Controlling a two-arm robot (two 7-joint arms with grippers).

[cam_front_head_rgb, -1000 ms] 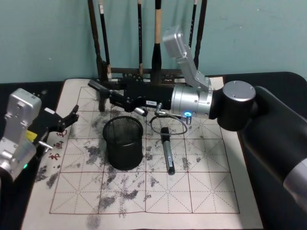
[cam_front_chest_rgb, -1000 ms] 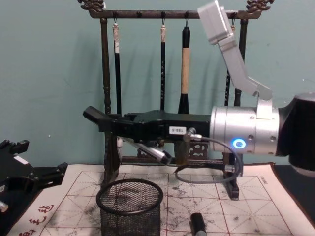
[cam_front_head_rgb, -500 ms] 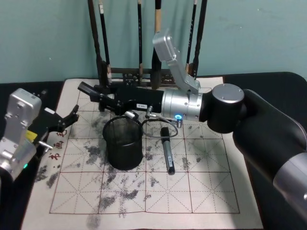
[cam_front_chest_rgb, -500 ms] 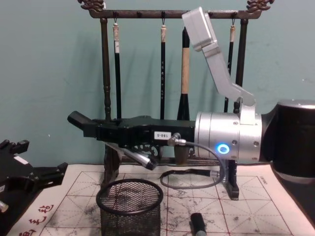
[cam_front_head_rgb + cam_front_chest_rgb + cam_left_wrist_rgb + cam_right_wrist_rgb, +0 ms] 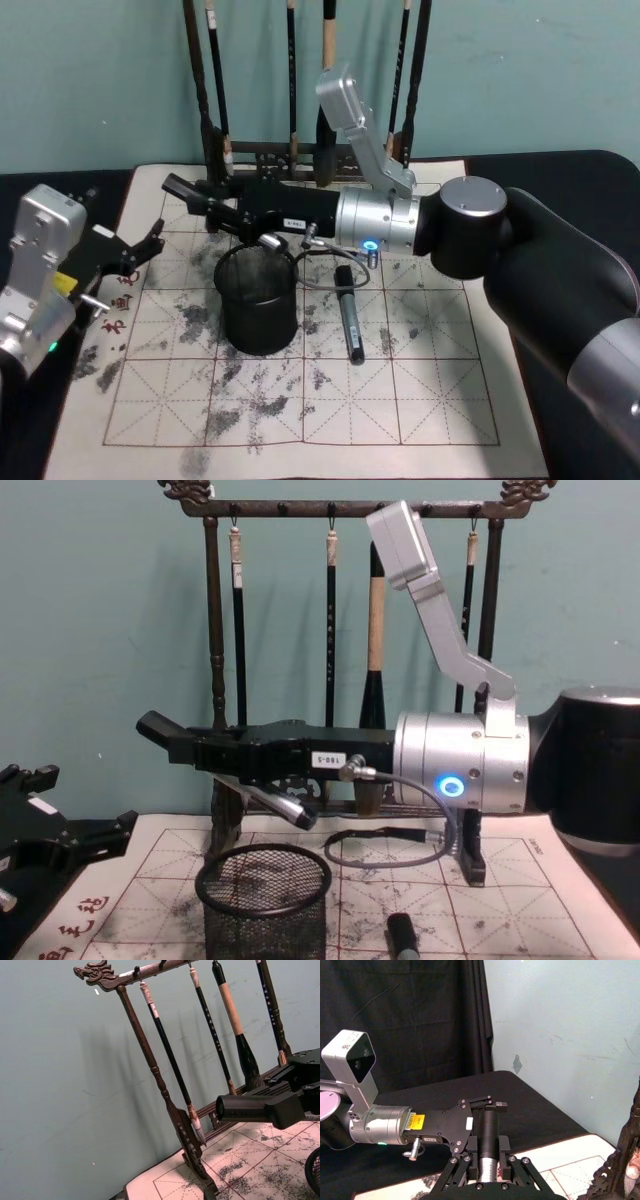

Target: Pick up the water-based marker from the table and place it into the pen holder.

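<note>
Nearest, on the ink-stained white mat (image 5: 430, 400) over the dark tabletop (image 5: 60, 182): a loose dark pen (image 5: 350, 322) lying just right of the pen holder (image 5: 258, 318). At the mat's left edge, left arm (image 5: 40, 280) low, left jaws spread and empty. Over the black mesh holder, right arm (image 5: 400, 218) stretched across, right jaws clenched on the water-based marker (image 5: 283, 804): slim, dark-bodied, silver at its lower end, slanting down toward the rim. From the chest, a clear gap between silver tip and rim; from the right wrist, the barrel pinched from both sides. Farthest back, the brush rack (image 5: 213, 630).
</note>
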